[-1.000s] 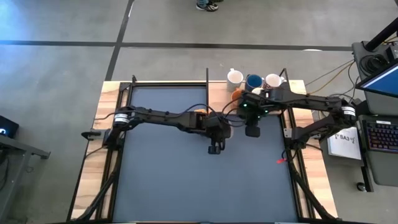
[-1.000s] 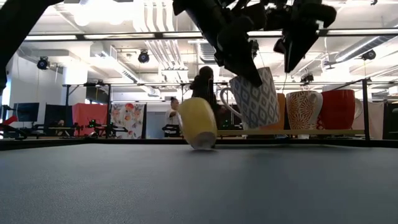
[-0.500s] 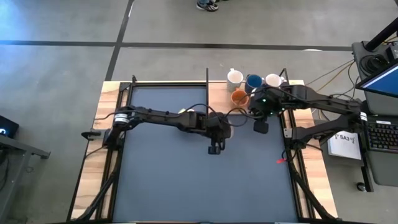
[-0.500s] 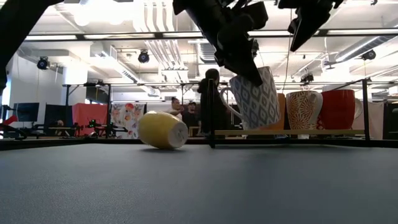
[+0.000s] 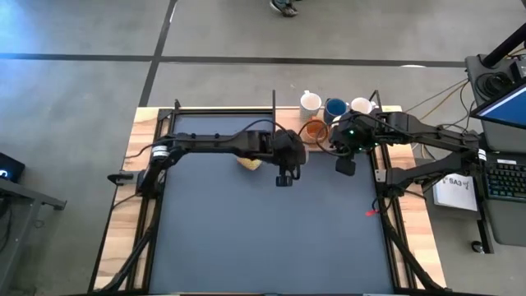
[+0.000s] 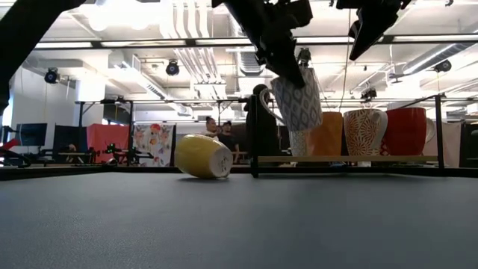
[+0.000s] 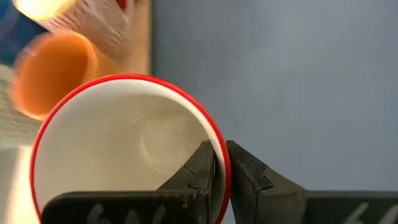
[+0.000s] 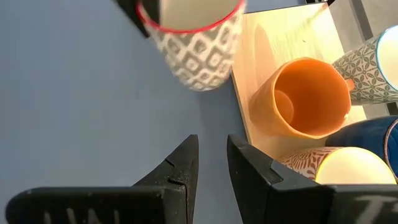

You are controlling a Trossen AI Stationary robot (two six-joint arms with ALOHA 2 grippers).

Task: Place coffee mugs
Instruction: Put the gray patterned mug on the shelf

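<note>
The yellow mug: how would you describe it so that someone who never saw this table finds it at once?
Start at the dark mat that covers the table. Near its far edge, under the left arm, lies the yellow mug. It is the only mug on its side and alone on the mat; the others stand on the wooden strip behind, except the patterned mug held up in the left hand.

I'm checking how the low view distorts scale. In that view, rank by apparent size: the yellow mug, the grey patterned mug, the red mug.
1. Grey patterned mug, lifted by the left tool and nearer the camera.
2-3. Yellow mug, on its side, and red mug look about alike; distance differs, so unranked.
</note>
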